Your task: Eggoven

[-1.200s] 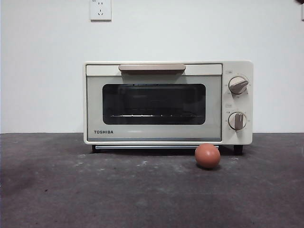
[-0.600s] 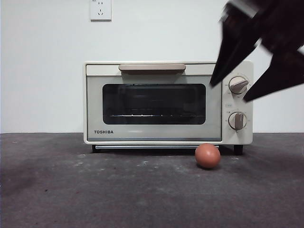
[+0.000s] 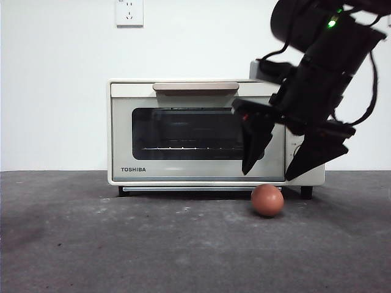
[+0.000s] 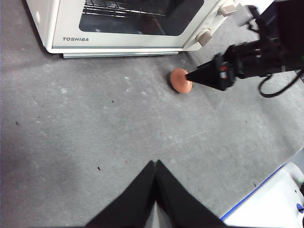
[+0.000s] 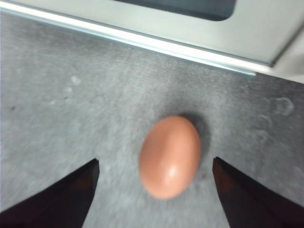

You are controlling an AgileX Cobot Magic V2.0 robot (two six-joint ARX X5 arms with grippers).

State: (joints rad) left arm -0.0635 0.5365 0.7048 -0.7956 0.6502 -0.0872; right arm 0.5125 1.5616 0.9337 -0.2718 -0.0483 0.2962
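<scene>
A reddish-brown egg (image 3: pixel 267 200) lies on the dark table in front of the cream TOSHIBA toaster oven (image 3: pixel 183 165), near its right end. The oven door is shut. My right gripper (image 3: pixel 269 176) hangs open just above the egg, one jaw on each side; in the right wrist view the egg (image 5: pixel 170 156) lies between the spread jaws of the gripper (image 5: pixel 154 168). My left gripper (image 4: pixel 155 164) is shut and empty, well back from the egg (image 4: pixel 180 80) and the oven (image 4: pixel 71 40).
The right arm (image 3: pixel 324 55) covers the oven's two knobs in the front view. A wall socket (image 3: pixel 129 12) sits on the white wall behind. A white and blue object (image 4: pixel 270 204) lies at the table's edge in the left wrist view.
The right arm has come in from the upper right and dropped down, so its open jaws now hang just above the egg. The egg and oven have not moved.
</scene>
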